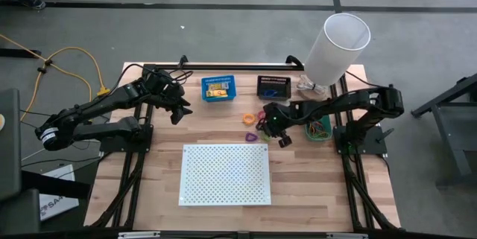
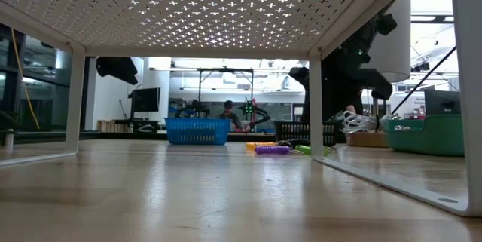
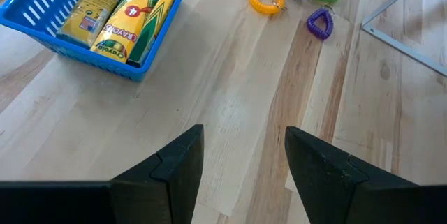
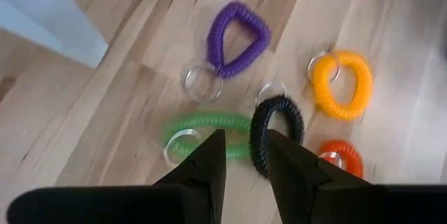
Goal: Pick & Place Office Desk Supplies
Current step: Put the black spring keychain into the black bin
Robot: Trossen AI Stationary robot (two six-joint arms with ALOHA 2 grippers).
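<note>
Beside the blue bin [image 1: 218, 88] already holding yellow packets [image 3: 115, 16], coiled loops [image 4: 237, 32] lie unsorted on the surface, the right tool [image 4: 244, 151] part-spread around the black loop [image 4: 276, 132], the left tool [image 3: 241, 161] spread, empty.

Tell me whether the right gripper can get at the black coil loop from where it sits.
Probably yes. The right gripper hangs just over the black coil loop, fingers parted, with nothing between. The green loop lies tight against it and could get caught too.
</note>
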